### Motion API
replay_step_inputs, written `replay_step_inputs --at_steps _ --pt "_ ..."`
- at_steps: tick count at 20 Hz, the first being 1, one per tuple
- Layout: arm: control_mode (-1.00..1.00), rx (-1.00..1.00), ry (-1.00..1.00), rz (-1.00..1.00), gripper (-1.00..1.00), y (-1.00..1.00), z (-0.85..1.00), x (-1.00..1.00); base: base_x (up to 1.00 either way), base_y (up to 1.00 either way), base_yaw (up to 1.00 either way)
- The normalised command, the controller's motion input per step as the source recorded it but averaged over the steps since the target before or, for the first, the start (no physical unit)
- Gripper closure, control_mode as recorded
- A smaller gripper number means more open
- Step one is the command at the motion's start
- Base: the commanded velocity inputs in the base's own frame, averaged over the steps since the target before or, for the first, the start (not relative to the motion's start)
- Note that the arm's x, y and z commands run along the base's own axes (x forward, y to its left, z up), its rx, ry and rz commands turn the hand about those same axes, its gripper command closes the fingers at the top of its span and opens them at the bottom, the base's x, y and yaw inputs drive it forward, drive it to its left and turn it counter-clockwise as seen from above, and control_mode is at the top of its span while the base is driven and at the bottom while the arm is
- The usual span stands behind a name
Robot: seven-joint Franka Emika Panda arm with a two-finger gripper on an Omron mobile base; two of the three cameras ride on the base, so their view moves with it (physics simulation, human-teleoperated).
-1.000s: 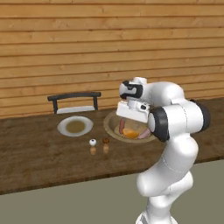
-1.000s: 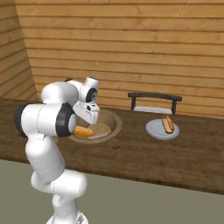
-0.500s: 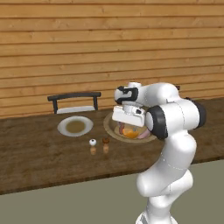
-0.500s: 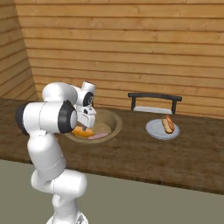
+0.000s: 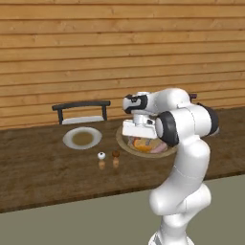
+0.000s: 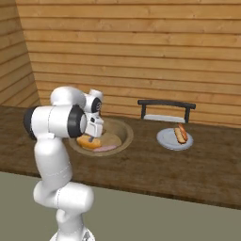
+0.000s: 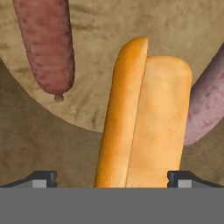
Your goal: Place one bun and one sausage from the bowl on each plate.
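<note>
Golden bun (image 7: 144,118) is sitting right under your tool (image 7: 112,178), w/ the tips spread wide apart, one on each side of it and nothing gripped. The bun is lying in the wooden bowl (image 6: 123,134) btwn two sausages: a reddish one (image 7: 46,43) and a purplish one (image 7: 208,103). Further along the table (image 5: 38,177), you're seeing salt & pepper shakers (image 5: 108,160), then a bare plate (image 5: 82,139). The other plate (image 6: 164,140) is carrying a bun w/ sausage (image 6: 180,133). A dark chair (image 6: 165,110) is standing behind it.
</note>
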Motion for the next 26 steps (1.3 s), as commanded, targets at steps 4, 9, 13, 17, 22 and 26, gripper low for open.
replay_step_inputs --at_steps 4,9,13,17,22,26 --pt "-1.0 -0.02 0.09 0.02 -1.0 0.0 -0.15 -0.09 0.0 0.0 0.0" --pt "-1.0 0.0 -0.12 0.0 1.0 0.0 -0.02 -0.1 0.0 0.0 0.0" --pt "-1.0 0.0 -0.34 0.0 1.0 0.01 0.0 -0.28 0.0 0.0 0.0" --pt "-1.0 0.0 -0.15 0.0 1.0 0.01 0.06 -0.26 0.0 0.0 0.0" --pt "-1.0 -0.12 -0.22 0.04 1.0 0.21 0.7 -0.03 0.0 0.0 0.0" --pt "-1.0 -0.03 -0.31 0.3 1.0 0.73 0.8 0.17 0.0 0.0 0.0"
